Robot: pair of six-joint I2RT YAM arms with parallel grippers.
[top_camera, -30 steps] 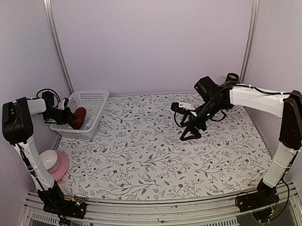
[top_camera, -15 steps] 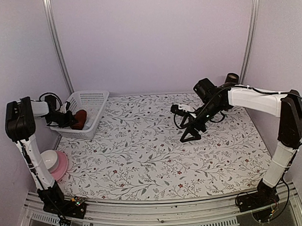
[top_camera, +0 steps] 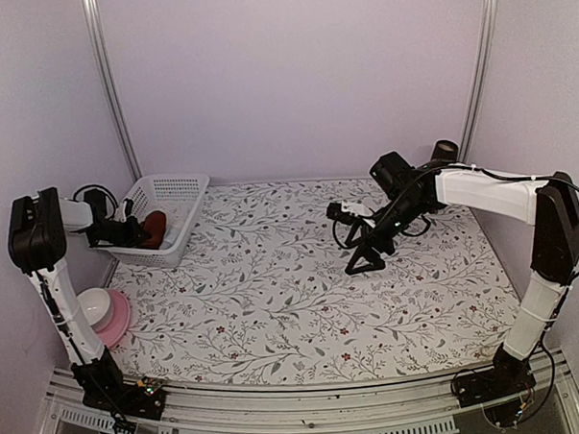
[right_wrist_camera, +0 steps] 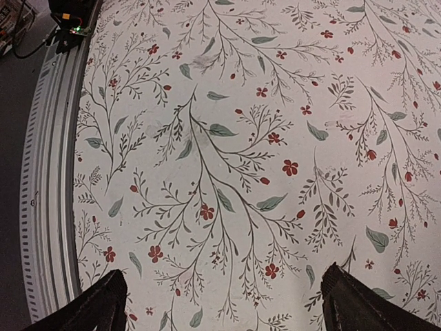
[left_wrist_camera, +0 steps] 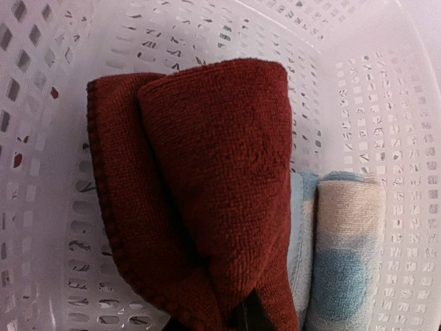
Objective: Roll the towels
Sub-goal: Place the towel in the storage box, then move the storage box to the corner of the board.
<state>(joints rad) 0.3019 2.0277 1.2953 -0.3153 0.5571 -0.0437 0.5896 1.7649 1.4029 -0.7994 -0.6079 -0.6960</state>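
Observation:
The dark red towel (left_wrist_camera: pixel 207 179) is rolled into a thick bundle and hangs inside the white basket (left_wrist_camera: pixel 386 103). My left gripper (left_wrist_camera: pixel 245 318) is shut on its lower end, with only a dark fingertip showing. The checked towel (left_wrist_camera: pixel 344 255) lies rolled on the basket floor just right of it, in light blue and cream. From above, the red towel (top_camera: pixel 154 229) sits at the basket's (top_camera: pixel 178 188) near left corner, with the left gripper (top_camera: pixel 127 232) beside it. My right gripper (top_camera: pixel 365 256) hovers open over the floral tablecloth (right_wrist_camera: pixel 227 138), nothing between its fingertips (right_wrist_camera: pixel 103 303).
A white bowl (top_camera: pixel 93 304) sits on a pink dish (top_camera: pixel 115 325) at the table's left edge, below the basket. The metal rail (top_camera: pixel 279 410) runs along the near edge. The right arm's cables (top_camera: pixel 343 229) loop near its wrist.
The left gripper has sunk a little lower with the red towel at the basket. The right arm has hardly moved.

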